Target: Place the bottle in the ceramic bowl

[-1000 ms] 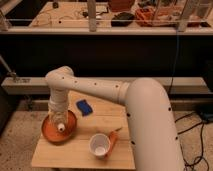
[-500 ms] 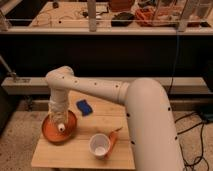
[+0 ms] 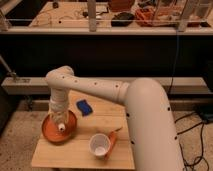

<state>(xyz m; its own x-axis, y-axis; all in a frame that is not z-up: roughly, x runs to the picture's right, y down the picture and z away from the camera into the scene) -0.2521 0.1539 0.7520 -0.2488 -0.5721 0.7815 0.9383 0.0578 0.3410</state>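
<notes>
The ceramic bowl (image 3: 52, 134) is a wide, shallow orange-terracotta dish at the left of the small wooden table (image 3: 82, 152). The bottle (image 3: 61, 127) is pale with a round white cap and sits inside the bowl, its cap facing the camera. My gripper (image 3: 59, 116) hangs at a slight tilt over the bowl from the white arm (image 3: 125, 100), right at the bottle. The wrist hides most of the bottle's body.
A small blue object (image 3: 84, 106) lies on the table behind the bowl to its right. A cup with a white inside (image 3: 100, 145) stands at the front, with an orange thing (image 3: 113, 139) next to it. A dark shelf and railing run behind the table.
</notes>
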